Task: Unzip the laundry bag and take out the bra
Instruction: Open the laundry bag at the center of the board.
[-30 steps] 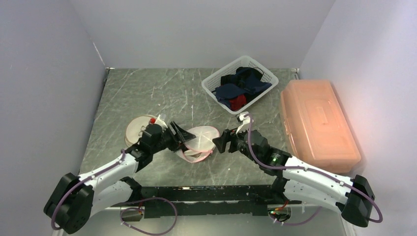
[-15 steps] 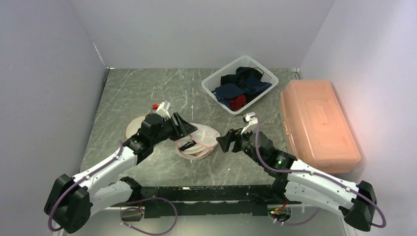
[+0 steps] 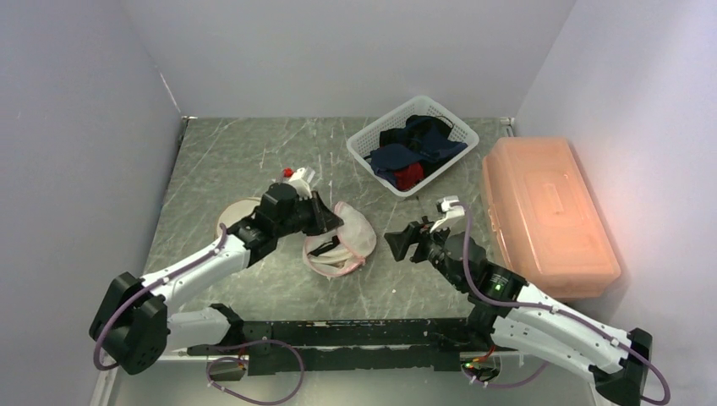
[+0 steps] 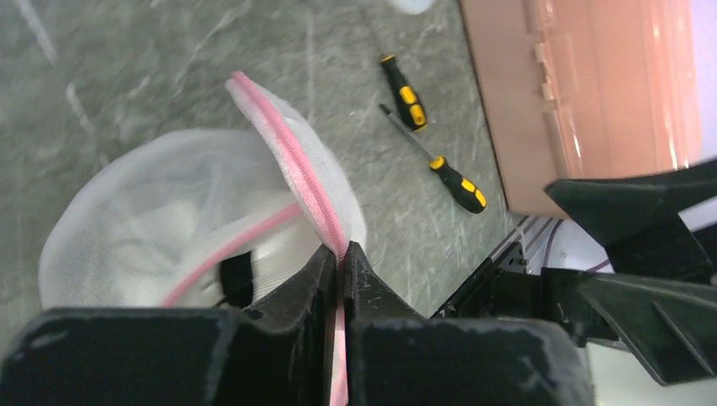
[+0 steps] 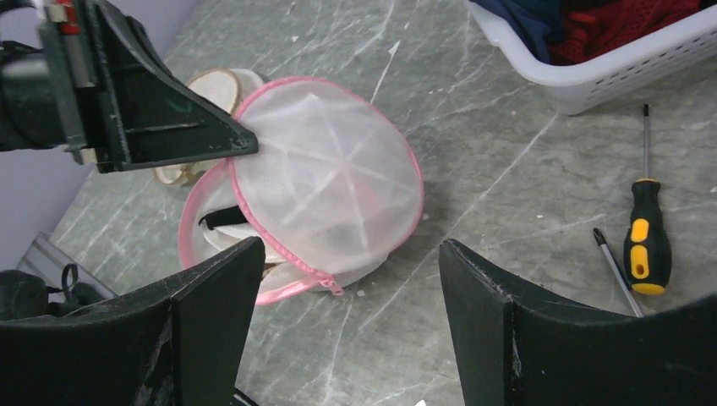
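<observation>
The bag (image 3: 345, 245), a round white mesh pouch edged with a pink zip, lies near the middle of the counter (image 3: 245, 156). Its top flap (image 5: 330, 173) is lifted and tilted, while the lower half rests flat. The gap between the two halves opens toward the left arm, and a dark strap (image 5: 222, 217) shows inside over something pale. A loose end of the zip hangs at the near edge of the bag.

The left hand (image 3: 334, 227) is pinched closed on the pink rim of the flap. In its wrist view (image 4: 340, 254) the two fingers meet on the zip tape with no gap between them.

The right hand (image 3: 406, 241) hangs just to the right of the bag, apart from it, with its fingers spread wide and nothing between them (image 5: 351, 254).

A pale round disc (image 3: 230, 216) lies just left of the bag, partly under the left arm. Two screwdrivers (image 5: 647, 237) with yellow and black handles lie close together on the counter right of the bag. Behind them stands a white basket (image 3: 365, 145) holding dark blue and red clothes. A closed orange box (image 3: 545, 216) sits along the right edge of the counter.
</observation>
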Controlling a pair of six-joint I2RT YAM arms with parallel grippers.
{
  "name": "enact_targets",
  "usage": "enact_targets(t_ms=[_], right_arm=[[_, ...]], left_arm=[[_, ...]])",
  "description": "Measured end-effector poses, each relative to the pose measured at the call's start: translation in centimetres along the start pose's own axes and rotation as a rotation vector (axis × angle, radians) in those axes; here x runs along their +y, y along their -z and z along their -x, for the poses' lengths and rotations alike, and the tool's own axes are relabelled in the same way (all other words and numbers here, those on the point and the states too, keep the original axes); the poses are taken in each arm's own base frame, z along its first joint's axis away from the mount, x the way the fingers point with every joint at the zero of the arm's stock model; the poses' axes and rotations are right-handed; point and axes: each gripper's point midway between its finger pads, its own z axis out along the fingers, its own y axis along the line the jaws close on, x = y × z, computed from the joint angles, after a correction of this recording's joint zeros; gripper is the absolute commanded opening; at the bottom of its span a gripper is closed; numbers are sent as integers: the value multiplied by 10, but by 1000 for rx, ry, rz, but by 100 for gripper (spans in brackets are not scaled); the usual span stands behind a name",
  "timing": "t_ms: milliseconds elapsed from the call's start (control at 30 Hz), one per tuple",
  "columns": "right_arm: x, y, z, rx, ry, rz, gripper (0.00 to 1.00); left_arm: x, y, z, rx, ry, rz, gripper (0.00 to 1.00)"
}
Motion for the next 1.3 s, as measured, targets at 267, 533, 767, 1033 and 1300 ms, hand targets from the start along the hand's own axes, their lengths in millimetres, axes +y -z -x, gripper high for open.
enact_targets(t_ms=[267, 533, 767, 1033, 1300], right_arm=[[-12, 9, 12, -14, -88, -80, 87], [-15, 21, 48, -58, -276, -136, 90], [-3, 27, 65, -59, -371, -115, 88], [-6, -1, 53, 22, -400, -178, 83], [8, -26, 39, 105, -435, -119, 76]], left_arm=[[-92, 7, 18, -60, -441, -89, 6], [-103, -8, -17, -29, -854, 10, 5], [-86, -22, -46, -2, -1138, 138, 3], [-83, -19, -49, -63, -1228, 195, 3], [-95, -18, -58, -98, -1257, 147, 3]])
